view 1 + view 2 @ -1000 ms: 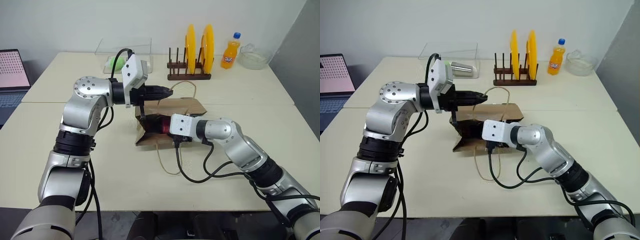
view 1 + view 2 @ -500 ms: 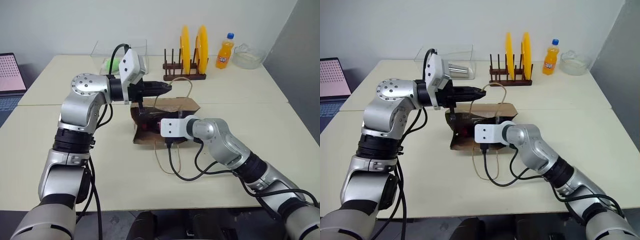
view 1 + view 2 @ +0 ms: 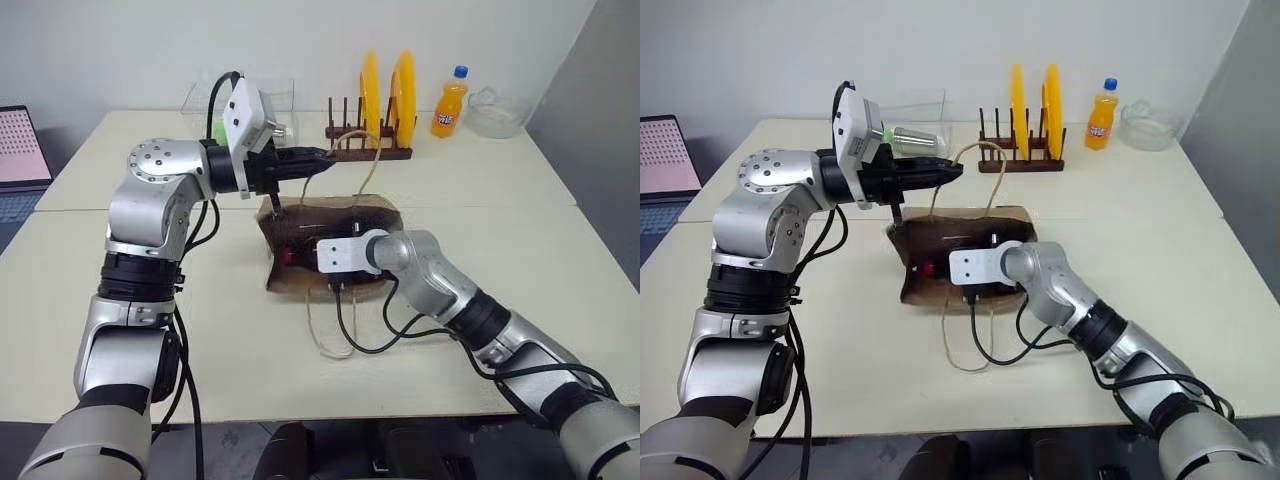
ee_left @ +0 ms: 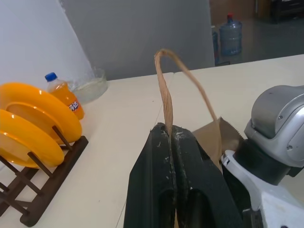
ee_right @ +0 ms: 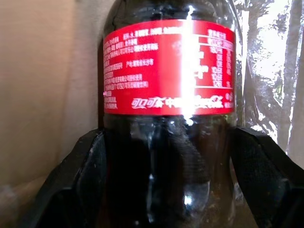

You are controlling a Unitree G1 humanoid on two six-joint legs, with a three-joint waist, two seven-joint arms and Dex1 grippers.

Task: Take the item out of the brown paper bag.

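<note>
The left gripper (image 4: 172, 142) is pinched tight on one thin tan cord handle (image 4: 166, 95) of the creased brown paper bag (image 3: 340, 215), holding it up. The bag stands upright mid-table, mouth open upward. The right gripper (image 5: 166, 156) reaches inside with fingers (image 5: 80, 166) spread wide either side of the small dark cola bottle with a red label (image 5: 168, 66); I cannot tell if they touch it. The bottle lies in the bag. At the far right of the cream table (image 3: 520, 260) stands an orange soda bottle (image 3: 449, 103).

The brown paper bag (image 3: 330, 225) looks matt and creased; the cola bottle (image 5: 168, 123) is glossy clear plastic with a shiny red label.
</note>
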